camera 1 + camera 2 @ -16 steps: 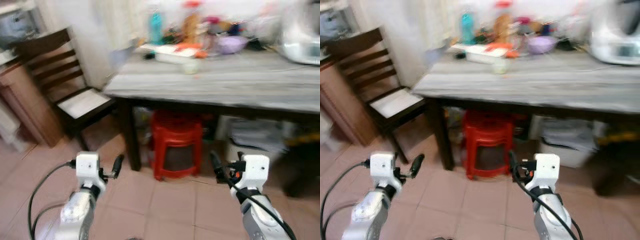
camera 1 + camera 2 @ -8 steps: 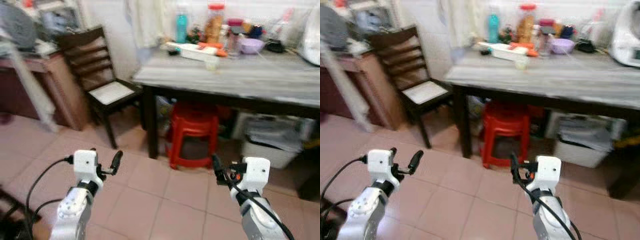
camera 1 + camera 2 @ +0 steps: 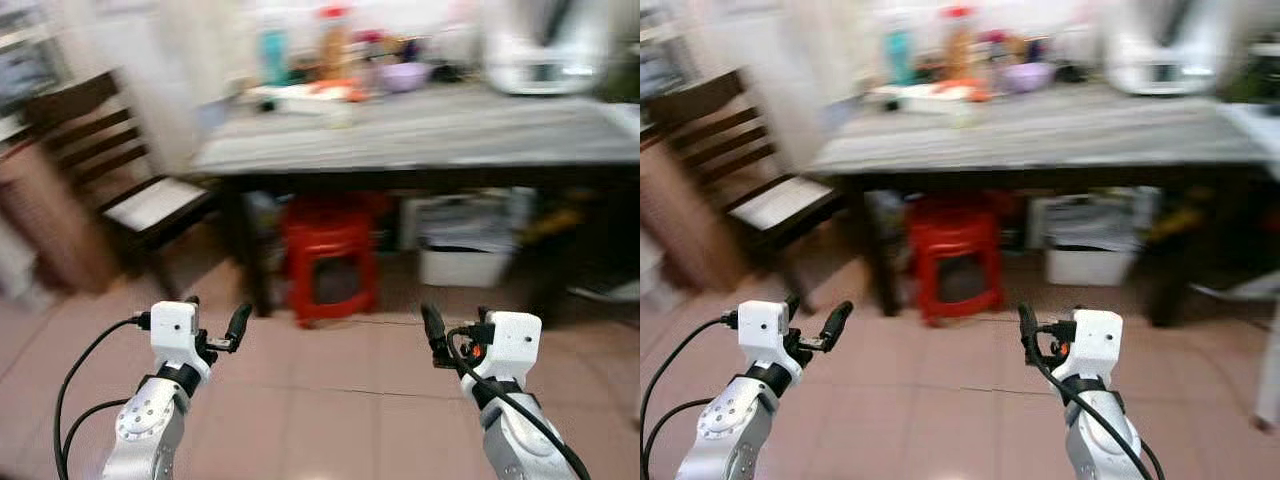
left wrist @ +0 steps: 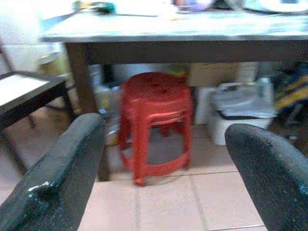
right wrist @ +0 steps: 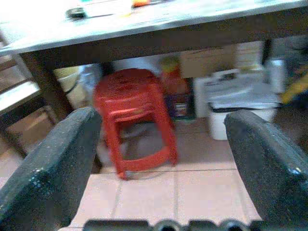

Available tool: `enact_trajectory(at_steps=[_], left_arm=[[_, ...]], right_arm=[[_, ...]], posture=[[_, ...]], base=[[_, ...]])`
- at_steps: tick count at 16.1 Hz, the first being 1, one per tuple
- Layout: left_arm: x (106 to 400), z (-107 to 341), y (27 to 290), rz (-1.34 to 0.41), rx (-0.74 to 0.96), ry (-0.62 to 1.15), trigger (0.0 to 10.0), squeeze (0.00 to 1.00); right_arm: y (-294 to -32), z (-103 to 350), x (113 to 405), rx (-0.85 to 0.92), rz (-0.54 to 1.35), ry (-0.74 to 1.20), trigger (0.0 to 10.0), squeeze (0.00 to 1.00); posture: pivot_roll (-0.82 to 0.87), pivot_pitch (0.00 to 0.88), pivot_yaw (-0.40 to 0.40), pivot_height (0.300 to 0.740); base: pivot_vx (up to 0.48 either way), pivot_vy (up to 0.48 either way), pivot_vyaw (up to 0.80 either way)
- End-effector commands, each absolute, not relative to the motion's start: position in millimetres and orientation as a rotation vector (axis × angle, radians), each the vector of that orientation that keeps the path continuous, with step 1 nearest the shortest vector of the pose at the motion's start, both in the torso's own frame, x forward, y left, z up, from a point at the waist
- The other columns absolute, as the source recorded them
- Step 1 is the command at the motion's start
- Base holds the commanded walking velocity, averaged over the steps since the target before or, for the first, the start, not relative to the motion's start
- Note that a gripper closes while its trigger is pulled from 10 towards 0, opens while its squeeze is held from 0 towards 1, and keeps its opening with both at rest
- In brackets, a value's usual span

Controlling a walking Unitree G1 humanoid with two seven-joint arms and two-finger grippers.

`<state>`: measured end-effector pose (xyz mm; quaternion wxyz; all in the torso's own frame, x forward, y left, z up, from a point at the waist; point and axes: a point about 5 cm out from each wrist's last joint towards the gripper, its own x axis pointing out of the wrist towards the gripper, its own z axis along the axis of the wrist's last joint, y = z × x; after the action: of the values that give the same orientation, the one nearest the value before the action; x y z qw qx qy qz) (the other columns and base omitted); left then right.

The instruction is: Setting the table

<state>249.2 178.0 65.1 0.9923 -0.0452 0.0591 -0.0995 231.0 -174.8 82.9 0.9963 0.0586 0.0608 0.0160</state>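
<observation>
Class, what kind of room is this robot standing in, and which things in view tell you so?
Probably a home kitchen or dining area: a grey table crowded with bottles, a bowl and a white appliance, a wooden chair beside it, and a red stool beneath.

The head's two eyes look forward and down across the floor at the table (image 3: 420,135). Each wrist camera looks low along its fingers; all four share the red stool (image 4: 155,120) ahead of the hands.

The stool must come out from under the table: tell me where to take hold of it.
Grip the red stool by the front rim of its seat, coming in low from the open floor side. The table top closes off its upper side, a dark leg stands at its left, and the seat edge faces the open left end effector.
</observation>
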Motion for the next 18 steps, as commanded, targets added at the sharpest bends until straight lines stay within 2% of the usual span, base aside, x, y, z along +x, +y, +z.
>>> enact_trajectory(at_steps=[1,4,15,18], left_arm=[[250.2,68.6,176.6,-0.213,-0.090,0.112,10.0,0.00],[251.6,72.4,176.2,-0.217,-0.092,0.103,10.0,0.00],[251.8,74.8,176.8,-0.221,-0.077,0.114,10.0,0.00],[252.3,74.8,175.2,-0.226,-0.076,0.117,10.0,0.00]], right_arm=[[-175.2,89.2,232.2,0.118,0.029,0.098,10.0,0.00],[-170.9,95.1,232.6,0.121,0.042,0.076,10.0,0.00],[-166.7,93.9,227.4,0.132,0.053,0.075,10.0,0.00],[-165.9,92.4,225.8,0.136,0.058,0.078,10.0,0.00]], posture=[[-0.02,0.000,0.082,0.740],[-0.02,0.000,0.084,0.740],[-0.02,0.000,0.102,0.740],[-0.02,0.000,0.105,0.740]], base=[[0.000,-0.472,-0.51],[0.000,-0.471,-0.43],[0.000,-0.457,0.00],[0.000,-0.446,0.47]])
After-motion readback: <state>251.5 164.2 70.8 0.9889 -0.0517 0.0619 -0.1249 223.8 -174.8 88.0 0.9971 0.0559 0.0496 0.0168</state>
